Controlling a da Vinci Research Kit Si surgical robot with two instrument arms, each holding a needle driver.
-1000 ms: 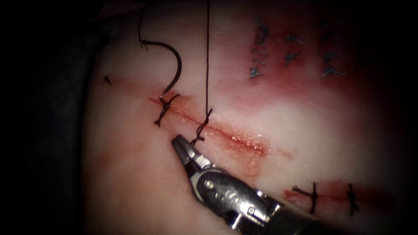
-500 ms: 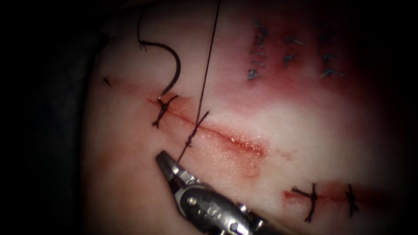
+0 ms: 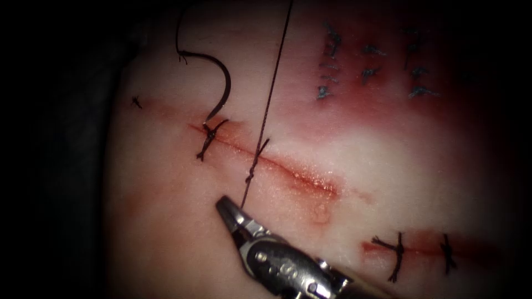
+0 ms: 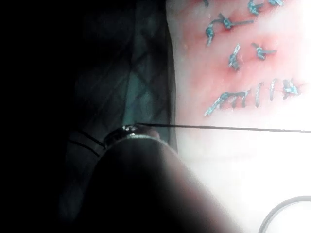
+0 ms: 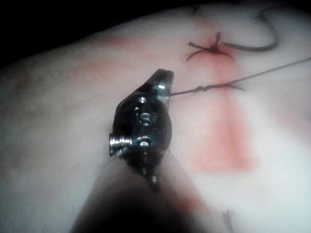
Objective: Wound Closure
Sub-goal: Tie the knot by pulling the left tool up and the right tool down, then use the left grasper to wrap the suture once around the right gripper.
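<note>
A: What is the right tool (image 3: 230, 209) doing?

B: Its jaws are pinched on the thread (image 3: 271, 94), on the short end just below the knot (image 3: 252, 176). You can see the same grip in the right wrist view, tool (image 5: 163, 80) on thread (image 5: 252, 75).

A: Did it move?

B: Yes. Half a second ago it sat at about the same height and more to the left. Now it has come to the right a little, no closer to the knot.

A: And the thread?

B: It runs tight from the tool, over the cut (image 3: 288, 171), and straight up out of the top. Its top end has slid more to the right than before.

A: Who holds the other end?

B: The left tool (image 4: 131, 130). The thread (image 4: 233, 128) meets its tip, but I cannot tell if its jaws are shut.

A: Where is the needle (image 3: 221, 83)?

B: Nobody holds it. It lies on the tissue (image 3: 166, 221) above the cut, left of the thread, its tip by the 1 older stitch (image 3: 208, 138). It has not moved.
</note>
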